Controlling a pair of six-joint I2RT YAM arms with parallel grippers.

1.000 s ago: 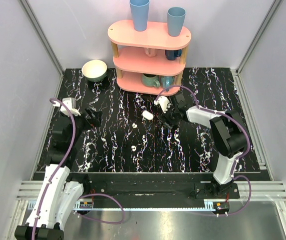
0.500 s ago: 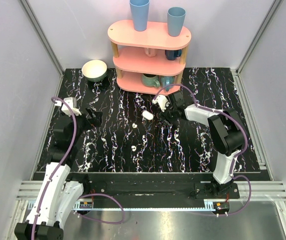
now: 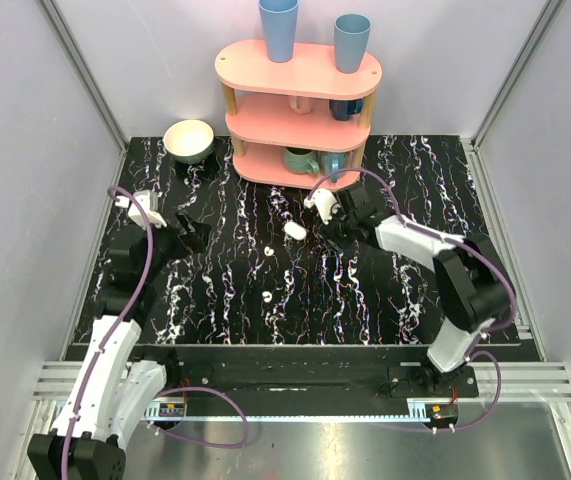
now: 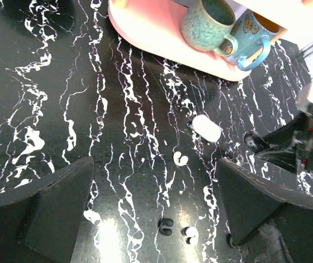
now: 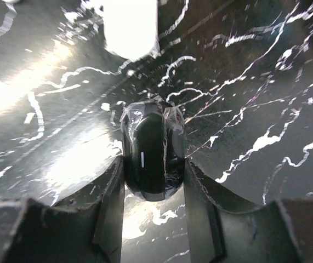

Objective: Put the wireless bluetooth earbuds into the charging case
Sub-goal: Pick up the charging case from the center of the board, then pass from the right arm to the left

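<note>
- Left gripper [image 4: 155, 170] hung spread wide, idle.
- One bud [image 3: 268, 251] and a second [image 3: 266, 296] lay loose at centre, the case [image 3: 295, 230] just beyond, untouched.
- Right gripper [image 5: 153, 167], jaws narrowed within the second, pinched a black pod [image 5: 151, 137] beside the case; insertion apparently not begun.

White-and-black arms [image 3: 115, 352], purple cables [image 3: 151, 256]
</note>
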